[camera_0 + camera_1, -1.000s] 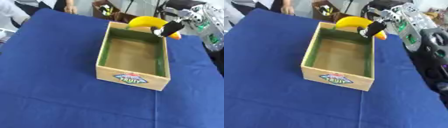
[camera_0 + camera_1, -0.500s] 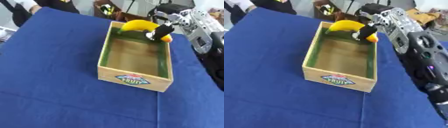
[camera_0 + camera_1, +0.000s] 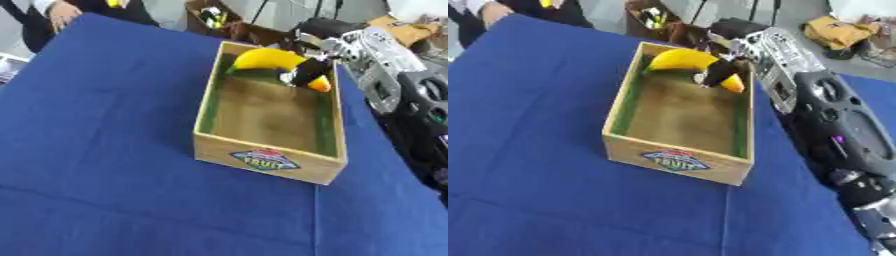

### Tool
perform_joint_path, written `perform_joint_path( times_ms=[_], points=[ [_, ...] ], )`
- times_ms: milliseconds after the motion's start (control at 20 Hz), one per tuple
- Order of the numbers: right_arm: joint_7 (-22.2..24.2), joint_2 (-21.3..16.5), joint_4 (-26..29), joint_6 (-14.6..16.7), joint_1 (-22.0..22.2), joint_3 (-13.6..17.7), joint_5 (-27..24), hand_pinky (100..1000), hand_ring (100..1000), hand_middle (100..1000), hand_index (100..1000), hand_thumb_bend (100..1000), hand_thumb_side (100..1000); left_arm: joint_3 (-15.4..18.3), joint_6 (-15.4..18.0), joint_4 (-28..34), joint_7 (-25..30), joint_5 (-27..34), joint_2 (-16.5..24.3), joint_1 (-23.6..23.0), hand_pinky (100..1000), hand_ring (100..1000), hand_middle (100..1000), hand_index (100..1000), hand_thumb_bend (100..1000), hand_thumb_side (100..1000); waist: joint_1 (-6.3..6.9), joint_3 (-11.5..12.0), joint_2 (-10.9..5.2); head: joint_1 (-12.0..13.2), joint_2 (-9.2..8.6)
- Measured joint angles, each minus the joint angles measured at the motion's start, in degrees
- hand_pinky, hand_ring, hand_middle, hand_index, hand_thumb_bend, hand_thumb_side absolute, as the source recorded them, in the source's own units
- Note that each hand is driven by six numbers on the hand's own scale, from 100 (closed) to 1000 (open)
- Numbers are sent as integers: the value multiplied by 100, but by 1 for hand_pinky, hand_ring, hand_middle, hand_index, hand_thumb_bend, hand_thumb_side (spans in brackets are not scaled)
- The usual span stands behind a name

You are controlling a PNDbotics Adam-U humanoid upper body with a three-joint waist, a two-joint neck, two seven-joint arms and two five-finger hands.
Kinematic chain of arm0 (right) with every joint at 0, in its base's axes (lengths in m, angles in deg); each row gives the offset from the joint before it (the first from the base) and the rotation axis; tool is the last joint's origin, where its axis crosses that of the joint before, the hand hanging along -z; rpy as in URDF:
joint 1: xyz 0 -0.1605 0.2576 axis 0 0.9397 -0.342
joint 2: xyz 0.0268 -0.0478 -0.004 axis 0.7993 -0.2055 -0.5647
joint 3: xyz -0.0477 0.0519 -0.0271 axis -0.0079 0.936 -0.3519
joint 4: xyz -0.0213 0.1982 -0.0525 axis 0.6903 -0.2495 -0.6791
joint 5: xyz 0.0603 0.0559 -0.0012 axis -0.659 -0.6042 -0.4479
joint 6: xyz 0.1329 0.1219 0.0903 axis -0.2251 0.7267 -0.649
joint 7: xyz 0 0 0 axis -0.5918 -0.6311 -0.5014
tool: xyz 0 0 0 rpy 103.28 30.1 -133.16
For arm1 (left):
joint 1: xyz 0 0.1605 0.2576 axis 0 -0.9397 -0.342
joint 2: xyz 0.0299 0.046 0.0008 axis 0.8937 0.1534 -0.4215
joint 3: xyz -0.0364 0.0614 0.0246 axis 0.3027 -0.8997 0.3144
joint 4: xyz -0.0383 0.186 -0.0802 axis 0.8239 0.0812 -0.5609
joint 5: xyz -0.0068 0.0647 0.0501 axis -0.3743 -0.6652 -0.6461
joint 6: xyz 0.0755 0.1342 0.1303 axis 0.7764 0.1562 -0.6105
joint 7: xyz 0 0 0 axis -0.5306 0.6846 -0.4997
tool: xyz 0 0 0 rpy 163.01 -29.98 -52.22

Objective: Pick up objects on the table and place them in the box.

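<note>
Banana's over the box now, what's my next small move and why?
Probably lower a little and open the right hand. Its fingers are curled round the banana, which hangs over the far end of the box, above the bare floor, so a short drop should land it inside.

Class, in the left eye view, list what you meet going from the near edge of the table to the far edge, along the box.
Blue tablecloth → label on the box's near wall → bare box floor → banana, held by the right hand.
</note>
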Motion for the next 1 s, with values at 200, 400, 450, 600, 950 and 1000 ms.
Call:
perform_joint_path(
  times_ms=[200, 400, 450, 600, 950, 1000],
  points=[
    [-37, 119, -160, 25, 2, -4, 149, 864, 876, 460, 559, 100, 434, -4, 5, 0, 6, 3, -1, 7, 596, 591, 713, 825, 297, 873, 0, 6, 18, -41, -14],
    [-42, 192, -292, 64, 14, -7, 297, 881, 908, 590, 740, 100, 558, -11, 7, 0, 8, 4, -2, 17, 596, 591, 713, 825, 297, 873, 0, 12, 19, -89, -16],
    [-25, 201, -314, 82, 26, -7, 326, 884, 911, 604, 759, 100, 578, -12, 7, 0, 8, 4, -2, 17, 596, 591, 713, 825, 297, 873, 0, 12, 20, -93, -16],
    [50, 218, -343, 157, 44, -9, 417, 903, 938, 682, 839, 100, 700, -13, 6, 0, 9, 4, -3, 19, 596, 591, 713, 825, 297, 872, 0, 7, 20, -104, -16],
    [225, 219, -336, 246, 47, 2, 461, 949, 981, 809, 916, 100, 1000, -14, -1, 0, 15, 5, -3, 24, 597, 590, 714, 825, 297, 873, 2, -7, 19, -101, -14],
    [238, 219, -322, 243, 47, 10, 455, 949, 977, 801, 917, 100, 864, -14, -4, 0, 19, 5, -3, 24, 597, 591, 714, 825, 298, 873, 4, -11, 19, -99, -14]
  ],
)
